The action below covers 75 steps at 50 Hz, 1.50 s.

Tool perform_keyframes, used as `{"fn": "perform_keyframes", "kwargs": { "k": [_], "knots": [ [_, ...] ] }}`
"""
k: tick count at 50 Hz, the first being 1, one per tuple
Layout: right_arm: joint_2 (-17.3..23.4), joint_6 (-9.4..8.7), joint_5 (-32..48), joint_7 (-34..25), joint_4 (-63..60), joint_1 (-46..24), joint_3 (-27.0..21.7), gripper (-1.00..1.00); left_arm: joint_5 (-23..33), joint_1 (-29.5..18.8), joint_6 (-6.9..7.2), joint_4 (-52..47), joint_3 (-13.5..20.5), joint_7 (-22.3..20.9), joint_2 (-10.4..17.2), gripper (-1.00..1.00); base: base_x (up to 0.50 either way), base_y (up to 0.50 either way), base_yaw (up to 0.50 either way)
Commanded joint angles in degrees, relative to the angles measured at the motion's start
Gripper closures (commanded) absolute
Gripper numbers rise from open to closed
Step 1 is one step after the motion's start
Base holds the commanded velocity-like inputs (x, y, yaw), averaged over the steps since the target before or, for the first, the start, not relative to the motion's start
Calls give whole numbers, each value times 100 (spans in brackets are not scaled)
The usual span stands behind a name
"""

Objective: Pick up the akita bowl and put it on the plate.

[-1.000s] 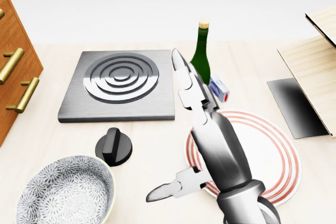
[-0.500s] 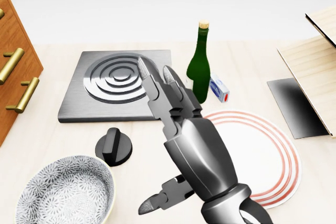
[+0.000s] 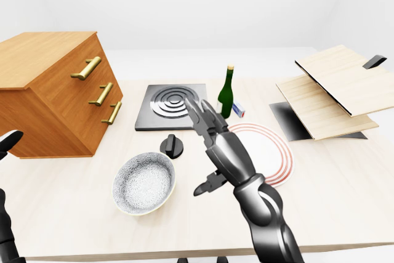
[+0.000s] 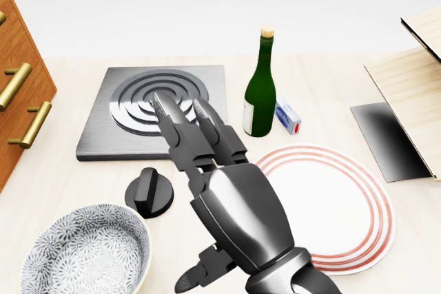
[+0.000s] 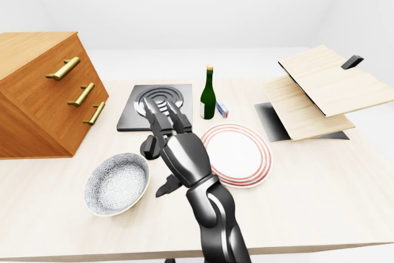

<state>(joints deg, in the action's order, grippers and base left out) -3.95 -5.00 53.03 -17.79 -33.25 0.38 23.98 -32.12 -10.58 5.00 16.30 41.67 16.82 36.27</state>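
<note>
Right hand (image 4: 207, 170) is hovering with fingers spread, empty, above the tabletop; akita bowl (image 4: 86, 253) near its bottom-left corner looks rigid, glazed, likely slippery and breakable, so rim pinch seems best.

A wooden drawer chest (image 3: 55, 93) with brass handles stands at the left of the table (image 3: 345, 177). A square hob (image 4: 141, 111) lies far centre, a black knob (image 4: 149, 192) near it. A green bottle (image 4: 260, 87) stands upright right of the hob, a small box (image 4: 288, 116) just beside it. Wooden boards (image 3: 335, 87) lie tilted at the far right.
</note>
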Motion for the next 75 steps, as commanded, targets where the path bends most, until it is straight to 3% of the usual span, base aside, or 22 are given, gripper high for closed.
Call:
{"fn": "perform_keyframes", "kwargs": {
  "k": [1, 62, 75],
  "knots": [
    [-54, 0, 370, -87, 46, 27, 186, -100, 14, -18, 0, 31, -16, -2, -6, -100, 0, 0, 0],
    [-285, 0, 2141, -345, 249, 290, 1311, -100, 5, -14, 0, 106, -43, -35, -5, -100, 0, 0, 0],
    [-294, 0, 2251, -339, 300, 292, 1355, -100, 5, -14, 0, 64, -38, -15, -4, -100, 0, 0, 0]
  ]
}}
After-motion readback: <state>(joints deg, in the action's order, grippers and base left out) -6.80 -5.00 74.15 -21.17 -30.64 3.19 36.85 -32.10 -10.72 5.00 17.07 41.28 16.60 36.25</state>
